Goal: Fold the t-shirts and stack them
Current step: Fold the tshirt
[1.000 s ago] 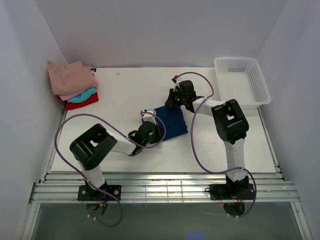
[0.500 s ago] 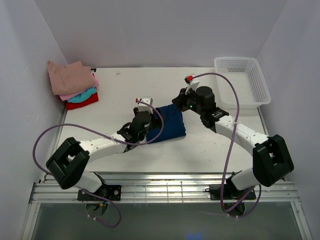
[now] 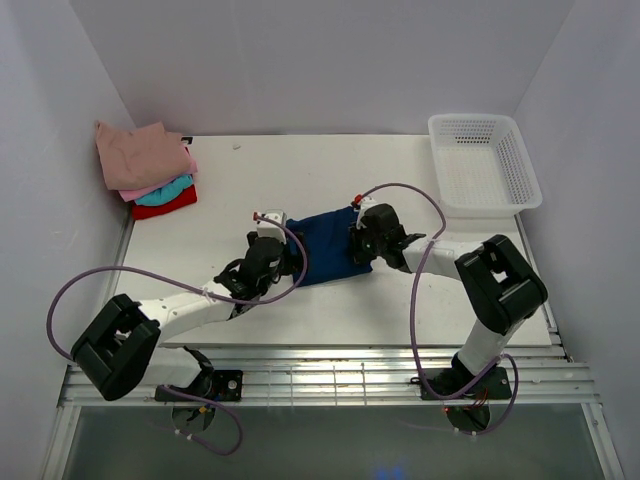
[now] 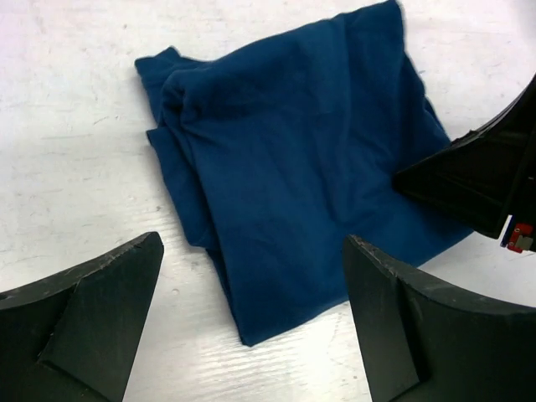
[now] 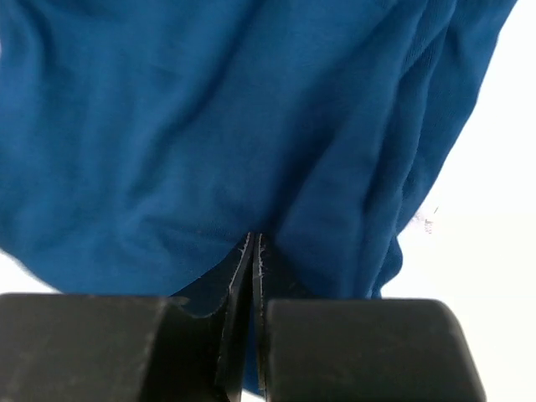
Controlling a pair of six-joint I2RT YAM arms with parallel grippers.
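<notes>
Right end effector (image 5: 253, 244) dropped to table (image 3: 250, 180), shut empty atop navy tee (image 4: 293, 167); left end effector (image 4: 251, 244) spread.

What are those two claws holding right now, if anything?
The right claw is shut but empty, resting on the folded navy blue t-shirt. The left claw is open and holds nothing.

The white table (image 3: 260, 180) carries a folded navy tee (image 3: 325, 247) centrally, stacked tees (image 3: 150, 170) far left, a mesh basket (image 3: 470, 119) far right.
</notes>
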